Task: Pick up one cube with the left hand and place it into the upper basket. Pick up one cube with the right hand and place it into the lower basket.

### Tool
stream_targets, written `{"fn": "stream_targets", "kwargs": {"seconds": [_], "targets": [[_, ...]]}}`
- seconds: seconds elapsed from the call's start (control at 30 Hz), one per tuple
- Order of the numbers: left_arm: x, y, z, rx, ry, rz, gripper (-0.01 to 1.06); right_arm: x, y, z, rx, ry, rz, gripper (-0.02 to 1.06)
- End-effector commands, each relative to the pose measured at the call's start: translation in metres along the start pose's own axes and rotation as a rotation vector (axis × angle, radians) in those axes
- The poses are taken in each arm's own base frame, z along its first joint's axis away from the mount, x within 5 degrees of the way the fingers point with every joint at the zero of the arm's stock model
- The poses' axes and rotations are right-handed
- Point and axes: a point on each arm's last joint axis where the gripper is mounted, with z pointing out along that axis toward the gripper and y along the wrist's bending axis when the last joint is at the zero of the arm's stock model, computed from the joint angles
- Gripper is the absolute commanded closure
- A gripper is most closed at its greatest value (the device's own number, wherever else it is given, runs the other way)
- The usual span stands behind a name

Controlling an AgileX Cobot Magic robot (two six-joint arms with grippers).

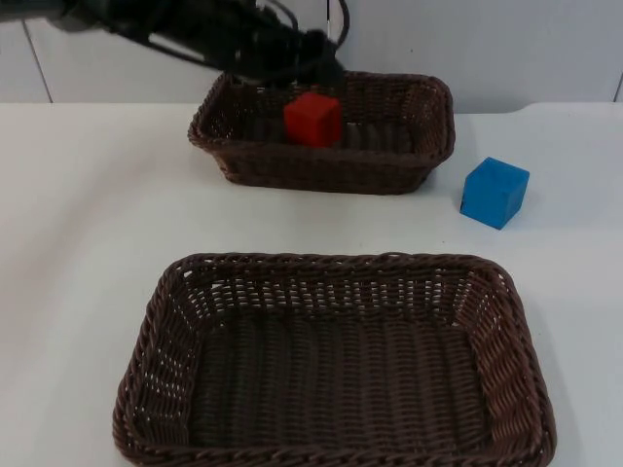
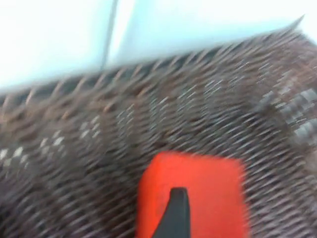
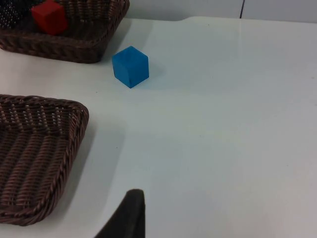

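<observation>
Directly below the left hand [image 1: 316, 68], a red cube [image 1: 312, 119] sits inside the upper dark brown woven wicker basket [image 1: 428, 136], close to that basket's far wall. The left hand does not grip the cube, but how far it is open cannot be told: the top view hides the fingers behind the arm, and the left wrist view shows a single black fingertip [image 2: 176, 213] against the cube's red face [image 2: 208, 188], with wicker weave [image 2: 99, 139] on every side of it and the grey partition wall [image 2: 59, 39] beyond the rim.

Ahead of the right hand [image 3: 126, 218], bare white worktop [image 3: 223, 139] extends to a blue cube [image 3: 130, 66]. This cube stands alone on the worktop, just beside the upper basket's near corner [image 3: 94, 52] and well apart from the lower dark brown woven wicker basket [image 3: 74, 129], whose rim lies to one side of the hand. The state of the right hand cannot be told; one fingertip is visible.

The top view shows the blue cube [image 1: 494, 192] with open worktop [image 1: 88, 195] around it, and the lower basket [image 1: 146, 341] nearest the camera.
</observation>
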Motion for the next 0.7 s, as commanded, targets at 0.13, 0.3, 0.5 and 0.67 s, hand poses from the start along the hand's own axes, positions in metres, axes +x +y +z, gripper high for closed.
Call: {"fn": "stream_targets", "kwargs": {"seconds": [0.13,0.3,0.5,0.67], "targets": [[-0.052,-0.035,-0.054,0.065,-0.068,0.063,0.34,0.002,0.0,0.002,0.004,0.006,0.004,-0.01],[-0.076,-0.049,-0.089,0.018,-0.084,0.111,0.35,0.002,0.0,0.002,0.004,0.006,0.004,-0.01],[-0.087,-0.06,-0.113,0.007,-0.053,0.116,0.35,0.002,0.0,0.002,0.004,0.006,0.004,-0.01],[-0.088,-0.065,-0.121,0.014,-0.015,0.129,0.35,0.002,0.0,0.002,0.004,0.006,0.004,-0.01]]}}
